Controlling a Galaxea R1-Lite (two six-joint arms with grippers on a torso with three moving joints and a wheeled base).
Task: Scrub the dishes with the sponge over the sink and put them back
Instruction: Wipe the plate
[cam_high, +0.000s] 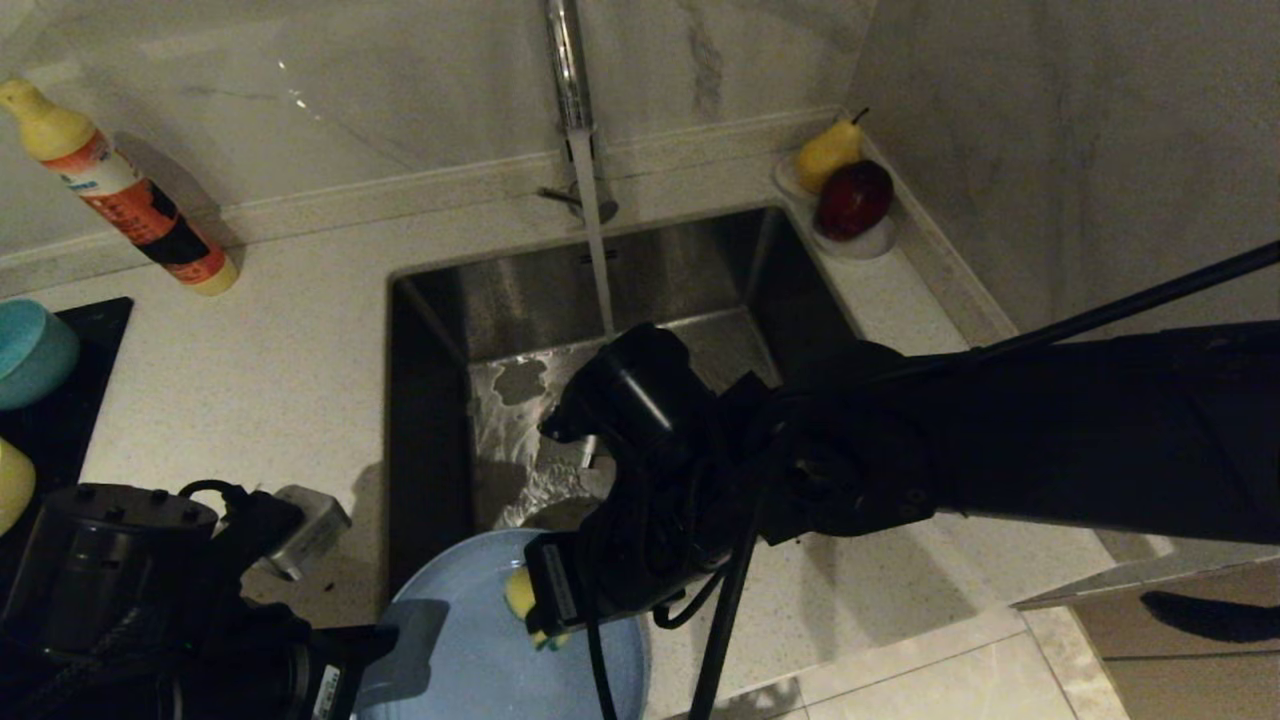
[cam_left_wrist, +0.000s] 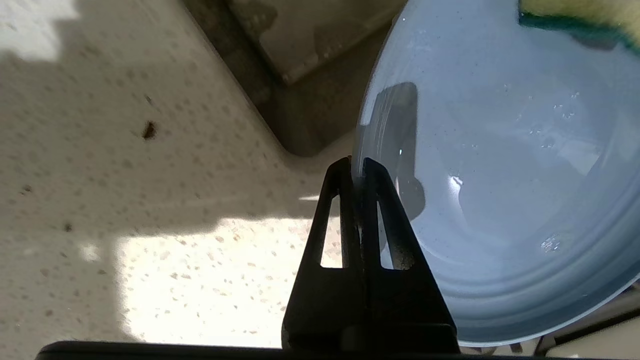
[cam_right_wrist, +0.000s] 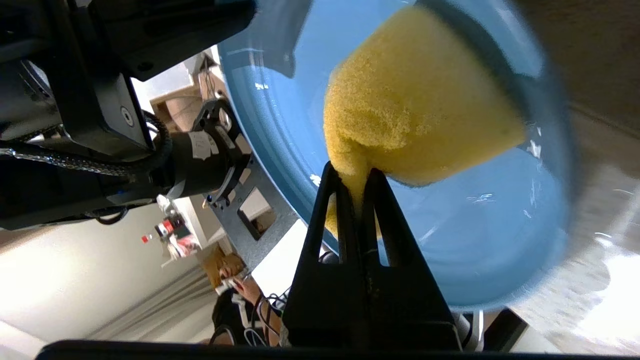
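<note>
Right wrist view shows the right claw (cam_right_wrist: 356, 172) closed tight on the yellow sponge (cam_right_wrist: 415, 110), which presses flat against the inner face of the plate (cam_right_wrist: 490, 225). Left claw (cam_left_wrist: 352, 165) is closed on the plate's rim, holding it over the near edge of the sink (cam_high: 450, 300) beside the tabletop (cam_high: 270, 370). Scrubbing strokes should, I think, go across the plate's face.

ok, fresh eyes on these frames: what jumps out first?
The light-blue plate held at the sink's near edge: the left gripper is clamped on its rim while the right gripper pinches the yellow sponge against its face. Behind, the tap runs water into the basin, and a pear and red fruit sit at the far right corner.
</note>
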